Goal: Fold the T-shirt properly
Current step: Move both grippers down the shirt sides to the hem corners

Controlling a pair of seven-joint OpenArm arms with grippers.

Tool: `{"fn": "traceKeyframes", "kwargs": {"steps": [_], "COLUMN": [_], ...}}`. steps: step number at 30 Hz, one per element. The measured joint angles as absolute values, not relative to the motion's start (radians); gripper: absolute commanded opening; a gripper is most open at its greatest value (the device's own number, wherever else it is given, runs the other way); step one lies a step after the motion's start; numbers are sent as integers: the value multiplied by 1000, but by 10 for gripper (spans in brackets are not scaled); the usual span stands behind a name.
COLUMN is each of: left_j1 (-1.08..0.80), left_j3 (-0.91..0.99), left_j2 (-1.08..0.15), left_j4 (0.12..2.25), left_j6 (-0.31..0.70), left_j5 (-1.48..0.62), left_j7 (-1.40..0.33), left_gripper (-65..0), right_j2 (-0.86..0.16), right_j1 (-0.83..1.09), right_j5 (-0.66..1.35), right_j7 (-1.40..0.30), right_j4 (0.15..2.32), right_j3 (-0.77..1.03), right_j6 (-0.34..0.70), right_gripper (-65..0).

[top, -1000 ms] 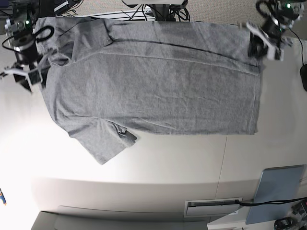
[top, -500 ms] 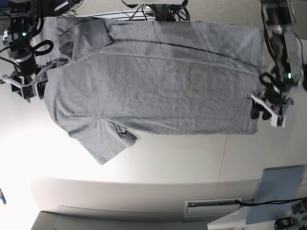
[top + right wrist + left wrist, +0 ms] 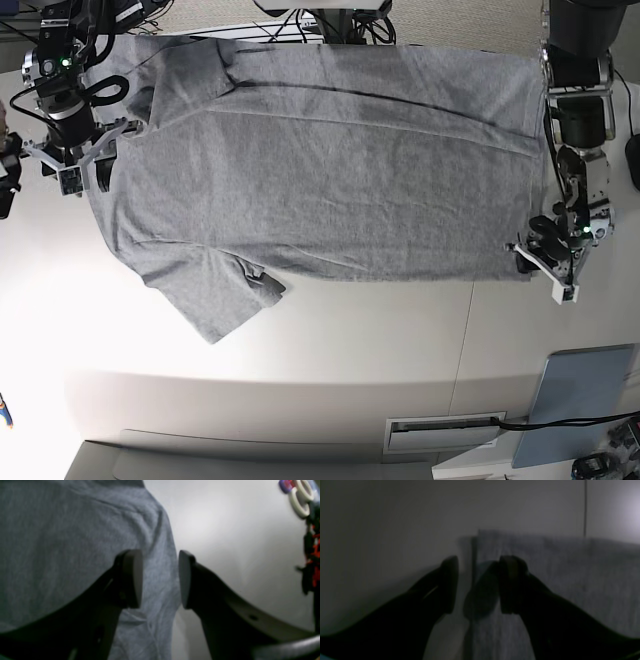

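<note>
The grey T-shirt (image 3: 320, 170) lies spread flat on the white table (image 3: 330, 340), with one sleeve (image 3: 215, 295) sticking out at the lower left. My left gripper (image 3: 541, 268) is low at the shirt's lower right hem corner. In the left wrist view this gripper (image 3: 478, 585) is open, straddling the T-shirt (image 3: 570, 575) edge, one finger over cloth and one over table. My right gripper (image 3: 82, 172) is at the shirt's left edge near the shoulder. The right wrist view shows this gripper (image 3: 160, 580) open, with the T-shirt (image 3: 62, 530) edge between its fingers.
A grey-blue flat panel (image 3: 580, 400) lies at the lower right with a cable running to it. Cables and arm bases (image 3: 320, 20) crowd the far edge. White rings and coloured bits (image 3: 301, 500) sit at the table's side near my right gripper.
My left gripper has travelled from the shirt's upper right corner down its right edge to the lower hem corner. My right gripper shifted slightly in toward the shirt's left edge.
</note>
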State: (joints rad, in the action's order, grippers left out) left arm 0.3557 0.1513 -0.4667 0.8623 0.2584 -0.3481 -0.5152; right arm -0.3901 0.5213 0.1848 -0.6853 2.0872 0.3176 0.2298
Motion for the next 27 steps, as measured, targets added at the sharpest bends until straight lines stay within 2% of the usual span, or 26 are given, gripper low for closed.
{"fn": "traceKeyframes", "kwargs": {"steps": [2,12,15,18,23,26,27], "left_j1": [363,366,365,366,366,366,366], "left_j3": [151,152,152,152,152,152,152], "left_j2": [-466,-474,-473,-457,-455,-455,-455], "left_j4": [854,854,855,857,858,857,857], "left_j6": [258,388,469,425,382,412,415], "left_j5": [-324,-325,-387,-361,-339,-336,-336], "left_j7": [-515,-546,-579,-568,-549,-550,-550], "left_gripper": [-375,-384,-410,-419,-592,-650,-650], "right_j2": [-390,-390,-395,-393,-393,-393,-393], "right_j1": [521,511,496,499,499,494,485], "right_j5": [185,182,167,167,167,167,167], "right_j7": [-685,-690,-683,-682,-688,-684,-684], "right_j4": [2087,2087,2088,2088,2088,2088,2086], "right_j3": [318,318,318,318,318,318,318], "right_j6": [230,232,227,229,229,229,230], "right_gripper": [-414,-414,-414,-414,-414,-414,-414]}}
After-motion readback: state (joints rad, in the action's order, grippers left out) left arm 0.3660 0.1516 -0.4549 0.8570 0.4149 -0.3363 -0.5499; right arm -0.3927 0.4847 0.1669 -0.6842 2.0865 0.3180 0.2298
